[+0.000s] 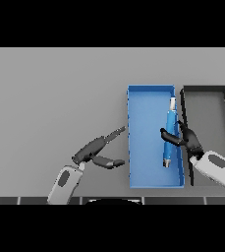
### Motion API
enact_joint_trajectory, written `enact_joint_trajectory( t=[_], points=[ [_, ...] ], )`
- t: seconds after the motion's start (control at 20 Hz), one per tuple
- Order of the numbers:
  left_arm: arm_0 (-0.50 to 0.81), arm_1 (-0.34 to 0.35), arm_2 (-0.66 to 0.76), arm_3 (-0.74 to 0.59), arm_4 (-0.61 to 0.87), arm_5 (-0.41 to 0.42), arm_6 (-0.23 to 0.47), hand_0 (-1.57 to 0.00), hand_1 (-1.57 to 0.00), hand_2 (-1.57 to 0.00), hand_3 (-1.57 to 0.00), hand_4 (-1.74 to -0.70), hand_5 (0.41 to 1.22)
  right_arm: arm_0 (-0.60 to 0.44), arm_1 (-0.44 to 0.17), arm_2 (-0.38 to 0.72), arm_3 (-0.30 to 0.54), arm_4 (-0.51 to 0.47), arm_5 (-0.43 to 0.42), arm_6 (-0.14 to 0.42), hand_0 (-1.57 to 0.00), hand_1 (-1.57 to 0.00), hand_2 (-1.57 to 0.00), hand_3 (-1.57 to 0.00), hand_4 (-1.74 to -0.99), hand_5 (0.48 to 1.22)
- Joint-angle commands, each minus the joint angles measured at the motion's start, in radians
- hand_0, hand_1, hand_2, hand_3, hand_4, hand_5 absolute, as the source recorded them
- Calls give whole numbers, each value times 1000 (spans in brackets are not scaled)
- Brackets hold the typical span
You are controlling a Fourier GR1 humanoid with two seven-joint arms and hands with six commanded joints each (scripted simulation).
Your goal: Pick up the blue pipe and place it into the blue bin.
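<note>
We are seeing 2 arms, each showing a white forearm shell with rounded edges. The left forearm is carrying a dark grey oval patch on its upper face, and the right forearm is showing a similar dark grey oval near the wrist. A short pale wrist section is joining each shell to its hand. The left hand (90,151) is looking dark grey to black, with slim, tapering fingers and a thicker thumb. The right hand (188,140) is appearing in the same black, with a compact palm and slender segmented fingers.
</note>
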Motion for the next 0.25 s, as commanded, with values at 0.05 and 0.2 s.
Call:
enact_joint_trajectory(
  t=[0.05,0.2],
  points=[
    [-20,-6,9,5,1,8,4,1,1,1,1,-885,431,-8,-14,7,-13,-12,4,2,-6,-5,-5,-3,-1022,658],
    [-14,11,16,11,6,-3,-10,1,1,1,1,-885,431,-23,-14,23,-16,-17,4,2,-6,-5,-5,-3,-1022,643]
  ],
)
